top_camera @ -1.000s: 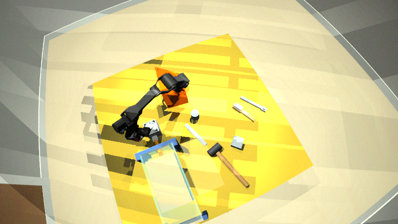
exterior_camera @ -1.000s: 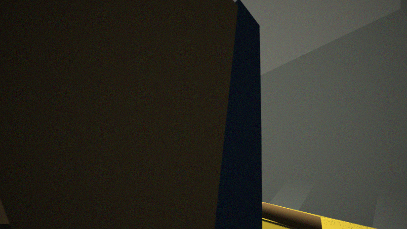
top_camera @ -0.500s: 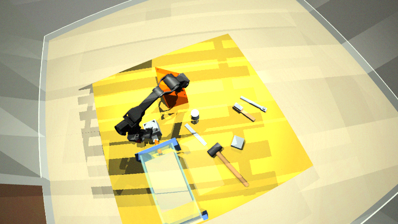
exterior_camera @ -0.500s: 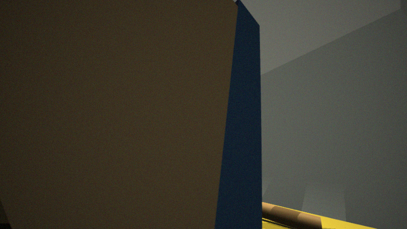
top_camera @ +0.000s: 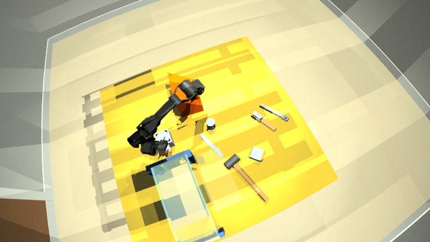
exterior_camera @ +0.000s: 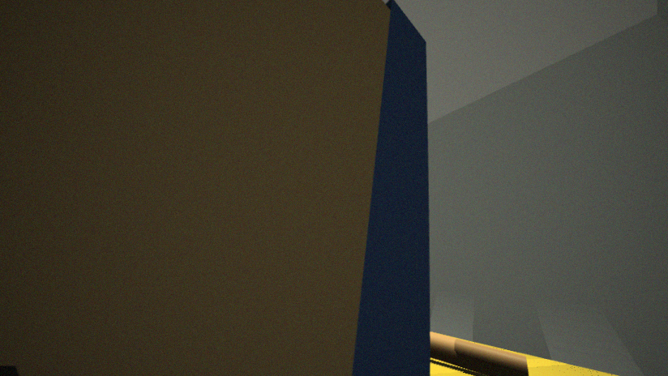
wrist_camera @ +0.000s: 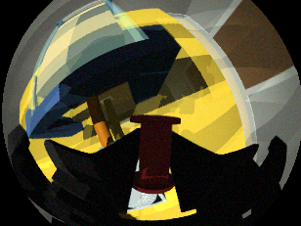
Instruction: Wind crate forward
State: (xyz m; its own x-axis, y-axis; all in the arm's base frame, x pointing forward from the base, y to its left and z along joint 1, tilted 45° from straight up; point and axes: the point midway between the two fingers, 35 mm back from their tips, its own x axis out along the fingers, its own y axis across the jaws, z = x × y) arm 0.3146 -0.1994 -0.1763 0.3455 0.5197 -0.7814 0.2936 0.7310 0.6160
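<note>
The exterior view is almost wholly blocked: a dark brown panel and a navy blue post fill it, leaving only grey wall, a sliver of yellow and a wooden shaft end at the bottom right. In the wrist view the gripper's fingers are black silhouettes, their tips hard to make out. The gripper is pinched on the dark red winch handle, which stands upright between the jaws over the pale winch. The crate itself is hard to pick out through the clear-panelled guard cubby; an orange strap runs from under its blue steel frame towards the winch.

The yellow bench top stands above a pale beige floor edged by skirting. A mallet, flat steel rule, small white cylinder, pale square block, scraper and a grey bar tool lie scattered to the right, well apart from the arm, whose orange base plate sits near the middle of the bench top's back edge.
</note>
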